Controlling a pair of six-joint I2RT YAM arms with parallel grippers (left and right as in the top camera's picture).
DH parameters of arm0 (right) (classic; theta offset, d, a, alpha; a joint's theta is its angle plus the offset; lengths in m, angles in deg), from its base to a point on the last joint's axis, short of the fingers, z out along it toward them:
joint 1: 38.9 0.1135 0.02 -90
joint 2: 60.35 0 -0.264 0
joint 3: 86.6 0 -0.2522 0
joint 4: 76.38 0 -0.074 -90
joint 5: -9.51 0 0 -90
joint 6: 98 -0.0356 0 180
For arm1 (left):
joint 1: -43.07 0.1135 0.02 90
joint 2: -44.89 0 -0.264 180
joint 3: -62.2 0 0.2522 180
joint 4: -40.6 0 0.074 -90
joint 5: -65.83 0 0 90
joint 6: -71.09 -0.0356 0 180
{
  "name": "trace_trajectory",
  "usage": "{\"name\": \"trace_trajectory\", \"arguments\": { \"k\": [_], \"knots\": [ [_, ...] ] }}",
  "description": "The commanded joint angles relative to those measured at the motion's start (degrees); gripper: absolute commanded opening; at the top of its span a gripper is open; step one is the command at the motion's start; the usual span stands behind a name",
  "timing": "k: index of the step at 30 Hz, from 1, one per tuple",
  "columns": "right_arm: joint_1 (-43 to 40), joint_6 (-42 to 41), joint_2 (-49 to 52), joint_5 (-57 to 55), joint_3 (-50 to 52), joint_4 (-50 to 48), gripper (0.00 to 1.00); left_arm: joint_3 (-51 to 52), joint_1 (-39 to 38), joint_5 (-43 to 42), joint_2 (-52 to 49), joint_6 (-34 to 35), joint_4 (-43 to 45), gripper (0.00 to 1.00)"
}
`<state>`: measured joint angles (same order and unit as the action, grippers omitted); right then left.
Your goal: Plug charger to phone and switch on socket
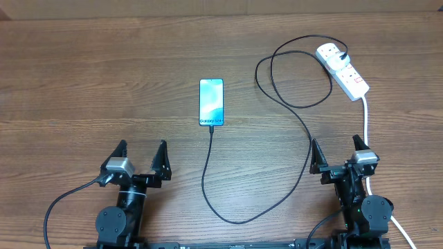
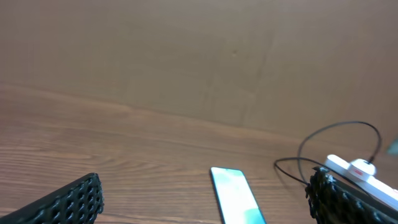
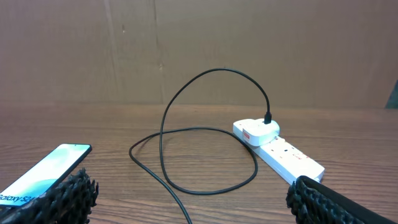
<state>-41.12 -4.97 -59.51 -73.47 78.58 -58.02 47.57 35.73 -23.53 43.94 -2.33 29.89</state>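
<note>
The phone (image 1: 212, 102) lies flat mid-table, screen lit. The black charger cable (image 1: 228, 200) runs from the phone's near end, loops across the table and ends at a white adapter on the socket (image 1: 344, 70), a white power strip at the far right. My left gripper (image 1: 142, 160) is open and empty at the near left, well short of the phone (image 2: 236, 196). My right gripper (image 1: 340, 153) is open and empty at the near right, below the socket (image 3: 280, 152). The cable (image 3: 186, 149) and phone (image 3: 43, 174) also show in the right wrist view.
The thick white lead (image 1: 365, 121) runs from the socket down past my right arm. A brown cardboard wall (image 3: 199, 50) stands behind the wooden table (image 1: 83, 83).
</note>
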Motion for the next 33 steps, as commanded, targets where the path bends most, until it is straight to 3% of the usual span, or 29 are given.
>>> {"name": "trace_trajectory", "arguments": {
  "k": [1,10,17,33],
  "knots": [
    [-0.11,0.07,-0.68,-0.55,0.57,-0.22,1.0,0.59,0.39,8.11,0.76,0.11,0.2,1.0],
    [-0.11,0.07,-0.68,-0.55,0.57,-0.22,1.0,0.61,0.39,9.81,0.76,-7.06,-6.58,1.0],
    [-0.11,0.07,-0.68,-0.55,0.57,-0.22,1.0,0.59,0.39,8.26,0.79,-14.62,-6.69,1.0],
    [-0.11,0.07,-0.68,-0.55,0.57,-0.22,1.0,0.59,0.39,7.82,0.79,-15.19,-6.88,1.0]
  ]
}}
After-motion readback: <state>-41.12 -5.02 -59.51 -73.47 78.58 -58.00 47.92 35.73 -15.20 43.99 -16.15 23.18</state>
